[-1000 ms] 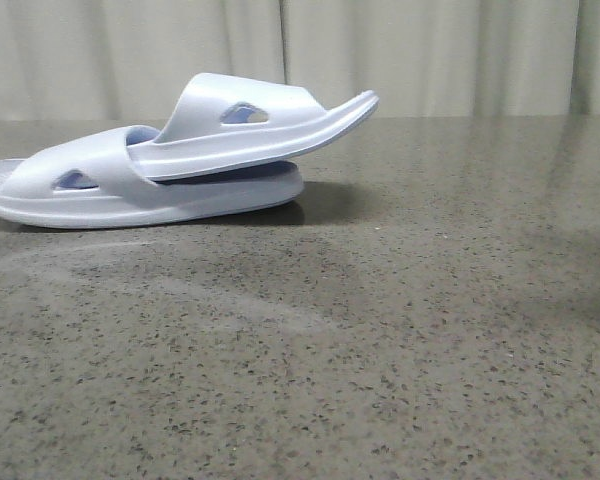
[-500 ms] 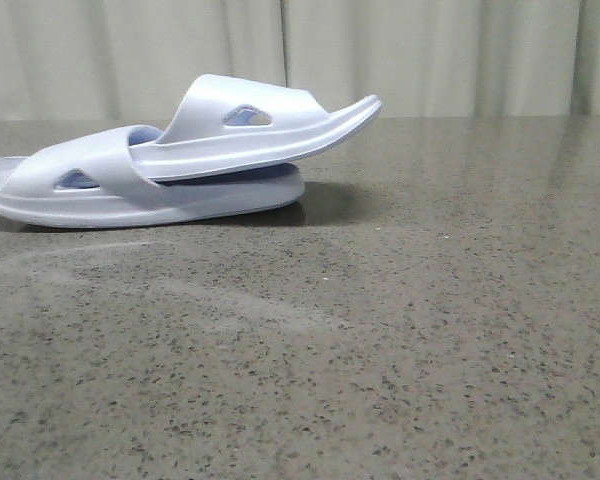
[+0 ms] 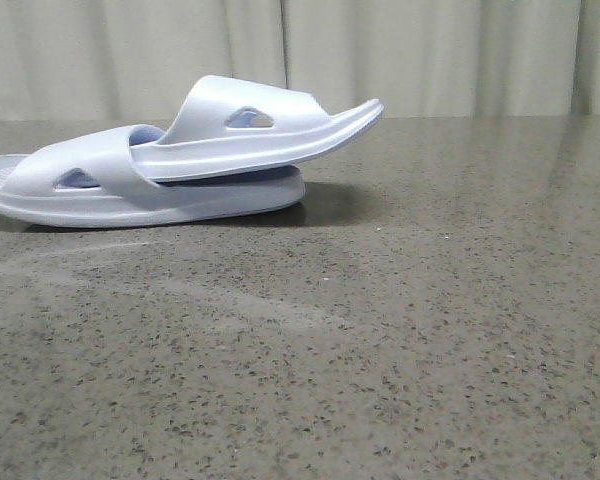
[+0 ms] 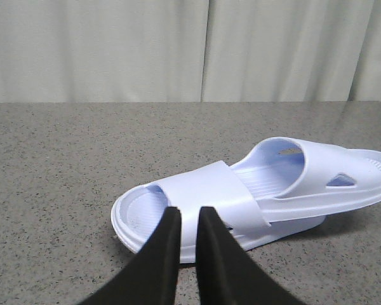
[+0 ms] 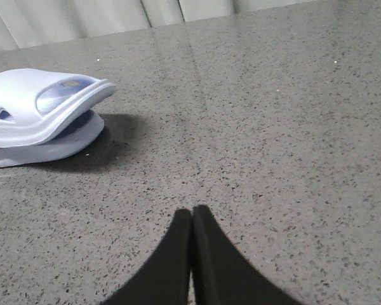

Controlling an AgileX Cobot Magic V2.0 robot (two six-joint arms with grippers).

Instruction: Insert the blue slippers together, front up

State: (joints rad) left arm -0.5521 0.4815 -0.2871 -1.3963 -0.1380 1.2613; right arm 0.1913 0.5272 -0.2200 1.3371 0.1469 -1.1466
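Two blue slippers (image 3: 180,160) are seen at the far left of the table (image 3: 380,350), one pushed under the strap of the other, its front tipped up. The job looks done. Nothing is held by the left gripper (image 4: 183,219), nearly closed, or the right gripper (image 5: 192,219), closed tight.

place: looks like a staged test or demo setup, can't really pin it as a home or a shop
surface: dark speckled stone-look table (image 3: 400,330), polished enough to catch a soft sheen
backdrop: pale pleated curtain (image 3: 430,55) runs the whole width behind the table, closing off whatever room is back there
stuff around: just a pair of blue slippers (image 3: 180,160) on the table, no furniture or household clutter
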